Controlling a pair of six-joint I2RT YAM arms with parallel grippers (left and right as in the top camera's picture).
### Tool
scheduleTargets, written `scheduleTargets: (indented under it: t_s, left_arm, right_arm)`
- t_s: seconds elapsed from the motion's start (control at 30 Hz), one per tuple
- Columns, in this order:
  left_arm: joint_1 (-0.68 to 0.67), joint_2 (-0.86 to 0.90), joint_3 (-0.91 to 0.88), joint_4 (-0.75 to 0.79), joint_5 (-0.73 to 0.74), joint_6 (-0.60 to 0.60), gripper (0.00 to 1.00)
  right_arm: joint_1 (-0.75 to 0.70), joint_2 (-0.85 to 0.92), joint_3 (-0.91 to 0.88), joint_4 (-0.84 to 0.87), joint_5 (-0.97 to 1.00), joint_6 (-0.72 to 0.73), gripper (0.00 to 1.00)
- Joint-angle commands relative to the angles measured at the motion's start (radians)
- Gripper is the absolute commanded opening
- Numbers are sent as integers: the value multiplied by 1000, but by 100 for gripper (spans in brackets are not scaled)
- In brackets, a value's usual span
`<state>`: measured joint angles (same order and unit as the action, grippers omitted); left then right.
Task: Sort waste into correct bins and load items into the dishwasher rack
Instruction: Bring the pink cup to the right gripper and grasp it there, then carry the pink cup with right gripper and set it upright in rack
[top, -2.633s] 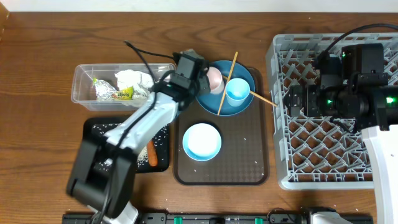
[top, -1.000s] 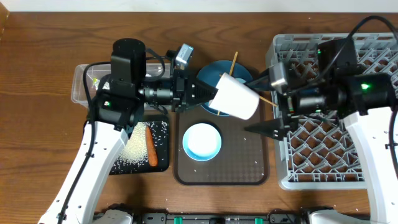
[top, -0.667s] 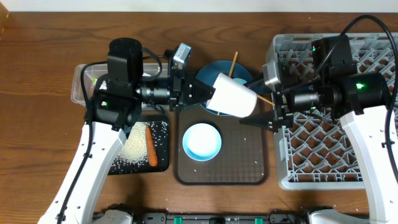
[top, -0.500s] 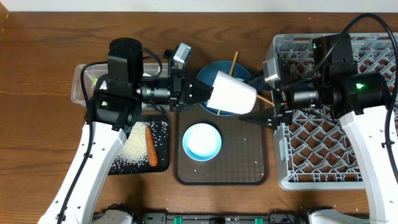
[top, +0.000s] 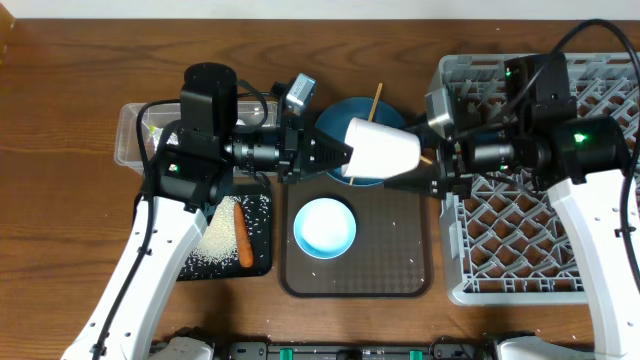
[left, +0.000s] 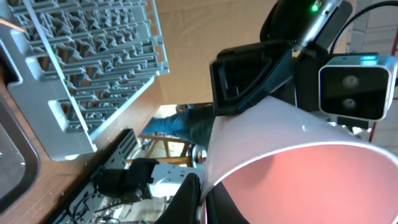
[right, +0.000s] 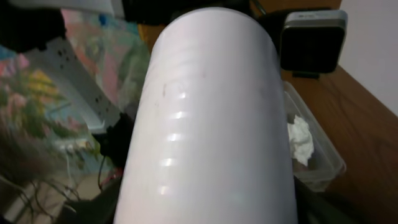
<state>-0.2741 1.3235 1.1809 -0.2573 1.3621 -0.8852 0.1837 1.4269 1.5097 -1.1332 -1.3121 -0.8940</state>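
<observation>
Over the brown wooden table (top: 60, 100), my left gripper (top: 340, 160) pinches the rim of the small pink cup (top: 375, 150), which lies sideways in the air, white outside and pink inside. My right gripper (top: 398, 153) straddles its closed end, though I cannot tell whether it presses. The dishwasher rack (top: 447, 260) sits beyond.

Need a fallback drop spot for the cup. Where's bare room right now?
Free: the brown tray right of the bowl, up to the rack; the rack's near half; the table beyond the plate. Crowded: over the plate, where the cup is held.
</observation>
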Motion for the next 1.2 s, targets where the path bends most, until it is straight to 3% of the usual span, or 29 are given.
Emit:
scheduleTargets:
  t_s: [0.0,0.13,0.4,0.47,0.63,0.77,0.93,1.17]
  left_arm:
    - [-14,-5,15,6,-12,12,15]
    - [-14,-4,15,5,-19,71,23]
    - [45,-4,14,1,-160,124,26]
    - [84,-4,14,-31,-216,143,26]
    - [171,-4,14,-221,-385,248,27]
    - [189,-4,14,-407,-564,337,27]
    - [188,-4,14,-553,-699,405,27]
    - [124,-4,14,-713,-925,453,27]
  right_arm:
    - [30,-2,13,2,-83,2,40]
    - [14,-2,13,40,-52,102,38]
    - [-45,-36,14,87,138,314,36]
    - [-74,-56,14,108,221,429,36]
    - [-150,-106,14,118,632,784,35]
    - [-178,-113,14,73,1007,975,33]
    - [-177,-84,14,20,1232,1035,33]
    - [-177,27,14,-91,1298,1036,32]
